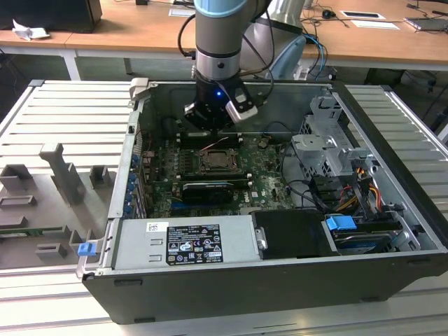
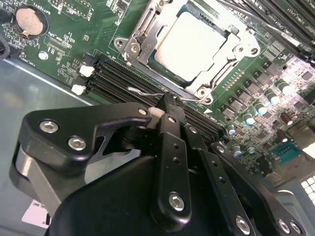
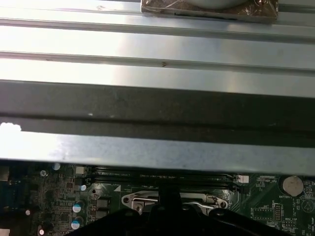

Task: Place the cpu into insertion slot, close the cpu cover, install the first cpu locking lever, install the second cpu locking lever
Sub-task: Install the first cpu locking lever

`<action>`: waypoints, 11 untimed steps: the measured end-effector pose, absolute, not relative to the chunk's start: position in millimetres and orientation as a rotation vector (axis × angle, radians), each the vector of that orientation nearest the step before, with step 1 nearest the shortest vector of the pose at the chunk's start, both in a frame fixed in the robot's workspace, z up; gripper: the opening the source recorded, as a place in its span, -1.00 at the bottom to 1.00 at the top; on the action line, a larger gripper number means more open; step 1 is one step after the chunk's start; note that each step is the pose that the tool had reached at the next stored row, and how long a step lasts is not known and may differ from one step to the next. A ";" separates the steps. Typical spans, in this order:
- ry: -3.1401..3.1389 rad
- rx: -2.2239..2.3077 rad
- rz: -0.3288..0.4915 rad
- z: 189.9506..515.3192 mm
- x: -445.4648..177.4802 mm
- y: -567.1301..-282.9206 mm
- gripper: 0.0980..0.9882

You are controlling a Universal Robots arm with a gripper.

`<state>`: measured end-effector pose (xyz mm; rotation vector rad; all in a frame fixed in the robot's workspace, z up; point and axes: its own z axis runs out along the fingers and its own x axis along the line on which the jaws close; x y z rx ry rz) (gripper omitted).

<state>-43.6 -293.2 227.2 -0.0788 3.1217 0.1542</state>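
Since the cpu (image 2: 189, 44) lies in the insertion slot (image 2: 203, 91) under the closed cpu cover (image 2: 150, 34), lever work seems in hand. The end effector (image 2: 167, 104), fingers together, meets a wire locking lever (image 2: 140, 91), perhaps pinching it; latching calls for steady, guided pressure.

Soft, even room light serves you in the exterior view, though the case (image 1: 280, 294) interior lies shaded. In the second wrist view the cpu (image 2: 192, 46) glares pale; in the first wrist view bright bands wash the bench (image 3: 147, 44).
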 end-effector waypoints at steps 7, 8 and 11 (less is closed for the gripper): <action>3.122 -0.090 0.154 226.5 -38.9 -292.9 -0.98; 3.122 -0.106 0.154 226.0 -38.1 -292.6 -0.98; 3.122 -0.108 0.154 225.6 -35.1 -289.7 -0.98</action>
